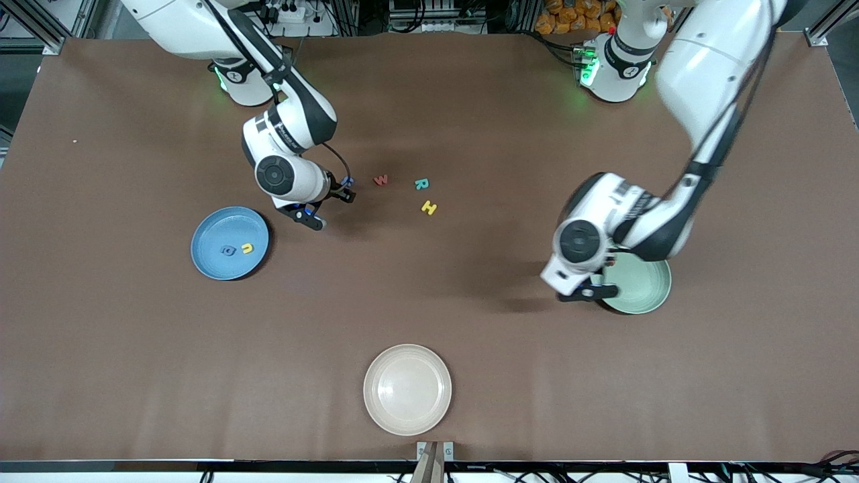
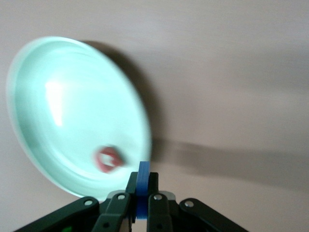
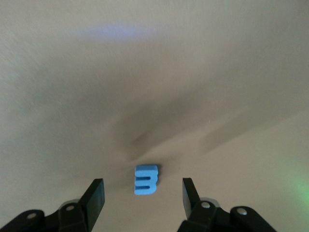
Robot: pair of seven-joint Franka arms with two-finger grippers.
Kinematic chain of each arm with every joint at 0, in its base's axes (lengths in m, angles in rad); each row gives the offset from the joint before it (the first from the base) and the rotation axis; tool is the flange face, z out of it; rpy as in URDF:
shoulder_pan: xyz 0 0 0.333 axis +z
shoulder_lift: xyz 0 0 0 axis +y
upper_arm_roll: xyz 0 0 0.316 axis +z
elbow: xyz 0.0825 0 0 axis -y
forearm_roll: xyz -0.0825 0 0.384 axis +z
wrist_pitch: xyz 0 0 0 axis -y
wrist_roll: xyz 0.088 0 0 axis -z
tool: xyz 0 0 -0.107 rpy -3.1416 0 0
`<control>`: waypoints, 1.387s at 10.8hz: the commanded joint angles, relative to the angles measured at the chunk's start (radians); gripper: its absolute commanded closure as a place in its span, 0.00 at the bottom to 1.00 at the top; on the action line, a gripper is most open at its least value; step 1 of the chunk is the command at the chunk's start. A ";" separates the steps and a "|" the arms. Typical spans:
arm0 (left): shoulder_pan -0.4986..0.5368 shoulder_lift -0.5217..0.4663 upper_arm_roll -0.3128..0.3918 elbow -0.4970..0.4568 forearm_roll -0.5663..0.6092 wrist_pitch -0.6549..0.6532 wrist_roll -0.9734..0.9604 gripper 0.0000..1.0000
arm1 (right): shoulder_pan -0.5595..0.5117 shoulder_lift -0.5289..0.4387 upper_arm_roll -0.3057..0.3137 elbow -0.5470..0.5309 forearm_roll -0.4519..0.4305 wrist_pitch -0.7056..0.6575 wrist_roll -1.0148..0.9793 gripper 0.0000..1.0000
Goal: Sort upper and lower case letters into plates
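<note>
My left gripper [image 1: 587,291] [image 2: 143,178] is shut on a blue letter [image 2: 143,170], held edge-on, up in the air over the rim of the mint green plate [image 1: 641,285] [image 2: 43,96]. A red letter [image 2: 108,159] lies in that plate. My right gripper [image 1: 330,206] [image 3: 143,182] is open, low over the table, with a light blue letter [image 3: 146,179] lying on the table between its fingers. The mid-blue plate [image 1: 215,231] holds a dark blue letter [image 1: 228,250] and a yellow letter [image 1: 247,249]. A red W [image 1: 381,180], a teal R [image 1: 421,184] and a yellow H [image 1: 429,208] lie on the table in the middle.
A cream-white plate [image 1: 407,389] sits near the table's edge closest to the front camera. The brown table [image 1: 134,349] spreads wide around all three plates.
</note>
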 commanded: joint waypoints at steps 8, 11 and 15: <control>0.151 -0.075 -0.031 -0.189 0.035 0.161 0.095 1.00 | 0.005 -0.006 0.033 -0.119 0.084 0.157 0.014 0.48; 0.150 -0.066 -0.030 -0.189 0.035 0.163 0.095 1.00 | 0.005 -0.001 0.033 -0.119 0.084 0.169 0.014 0.59; 0.150 -0.063 -0.030 -0.186 0.035 0.164 0.093 0.87 | 0.005 0.019 0.033 -0.119 0.084 0.212 0.013 0.60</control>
